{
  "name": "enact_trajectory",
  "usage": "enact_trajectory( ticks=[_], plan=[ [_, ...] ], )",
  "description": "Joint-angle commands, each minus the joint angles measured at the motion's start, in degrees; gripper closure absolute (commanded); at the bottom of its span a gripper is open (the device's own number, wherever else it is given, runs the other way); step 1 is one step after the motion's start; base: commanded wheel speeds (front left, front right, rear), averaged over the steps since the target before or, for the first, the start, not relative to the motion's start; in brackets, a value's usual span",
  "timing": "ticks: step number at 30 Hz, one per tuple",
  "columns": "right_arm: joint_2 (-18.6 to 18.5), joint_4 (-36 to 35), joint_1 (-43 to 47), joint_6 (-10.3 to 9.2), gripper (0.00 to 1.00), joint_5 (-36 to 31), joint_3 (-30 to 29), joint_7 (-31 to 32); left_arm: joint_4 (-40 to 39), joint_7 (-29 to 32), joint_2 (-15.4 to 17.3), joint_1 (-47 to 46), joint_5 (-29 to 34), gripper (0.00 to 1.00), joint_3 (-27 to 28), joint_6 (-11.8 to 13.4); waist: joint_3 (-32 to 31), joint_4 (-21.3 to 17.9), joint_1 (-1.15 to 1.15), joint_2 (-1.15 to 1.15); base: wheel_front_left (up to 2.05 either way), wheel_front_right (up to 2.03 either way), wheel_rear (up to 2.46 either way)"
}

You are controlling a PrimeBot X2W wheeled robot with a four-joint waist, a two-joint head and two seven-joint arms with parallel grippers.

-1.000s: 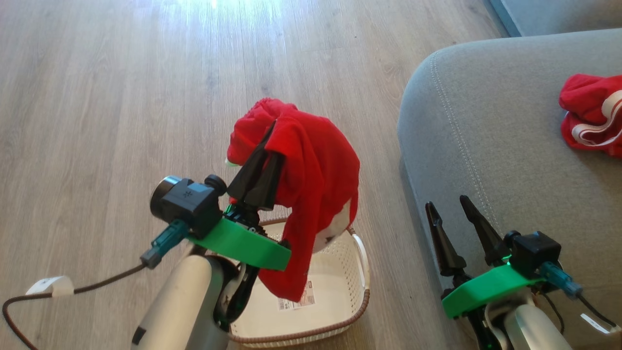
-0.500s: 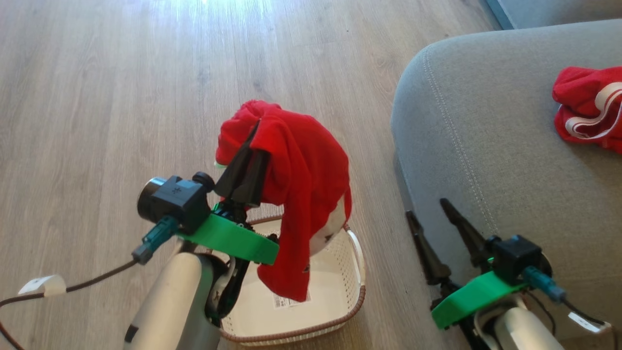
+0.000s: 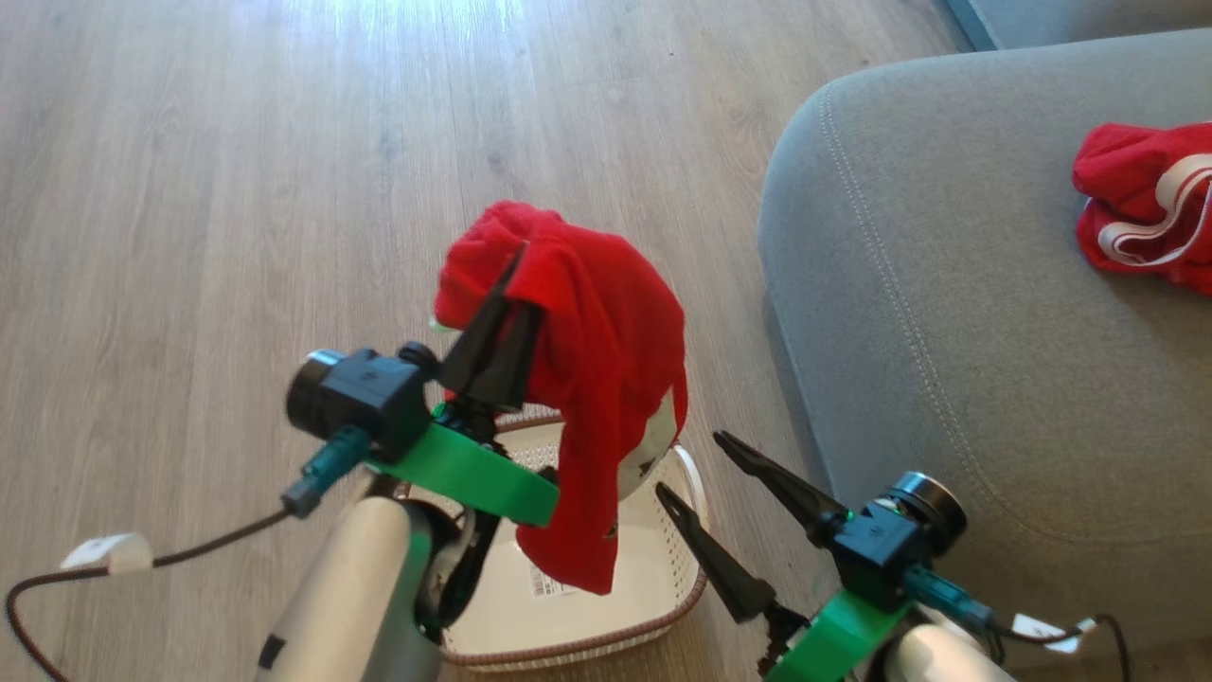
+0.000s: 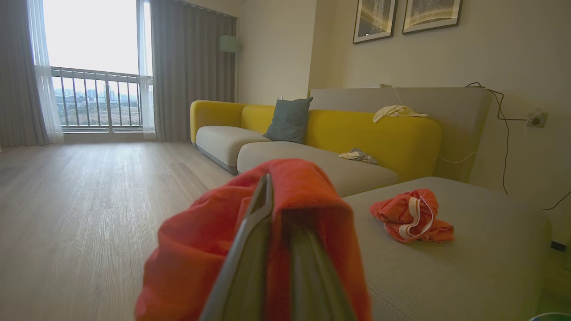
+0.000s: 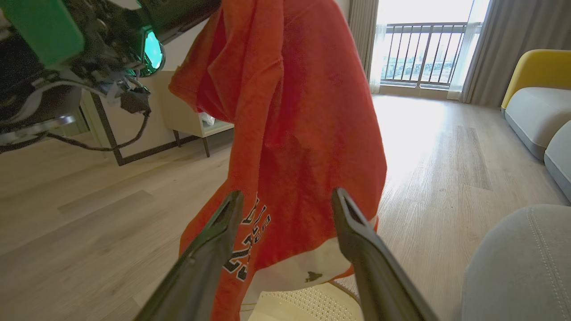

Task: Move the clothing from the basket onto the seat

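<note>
A: What do we see at the left gripper point(image 3: 511, 303)?

B: Its two dark fingers are pressed together on a red garment point(image 3: 606, 350). The cloth drapes over the fingertips and hangs down on their right side.

A: Where does that garment hang?

B: In the air above the basket point(image 3: 677, 606), with its lower edge over the basket's inside. In the right wrist view we make out black lettering and a white patch near the hem.

A: And the basket itself?

B: It stands on the wooden floor point(image 3: 237, 189), just left of the seat's point(image 3: 947, 284) rounded corner. A paper label point(image 3: 549, 587) lies on its bottom, partly hidden behind the cloth.

A: What about the right gripper point(image 3: 689, 462)?

B: Its fingers are spread wide and hold nothing. We see it low and near, between the basket and the seat, pointing left and far at the hanging cloth. In its own wrist view the garment's lower part shows between the fingers — we cannot tell whether they touch it.

A: Is any clothing on the seat?

B: Yes — a striped garment point(image 3: 1146, 223), red with white bands, lies crumpled on the grey cushion at the far right, well apart from both grippers.
</note>
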Motion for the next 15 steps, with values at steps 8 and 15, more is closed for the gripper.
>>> enact_trajectory(
  ticks=[8,15],
  plan=[
    [3.89,3.00,-6.36,-0.01,0.00,-0.58,2.90,-0.54,-1.43,-0.55,0.53,-4.02,-0.73,1.00,-3.74,2.04,-0.18,1.71,0.00,0.00,0.00,0.00,0.00],
    [6.24,7.29,-8.45,-0.01,0.00,-3.61,1.43,-0.54,-0.40,-0.55,0.53,-4.81,-1.93,1.00,-7.41,4.43,-0.58,2.90,0.00,0.00,0.00,0.00,0.00]
  ],
)
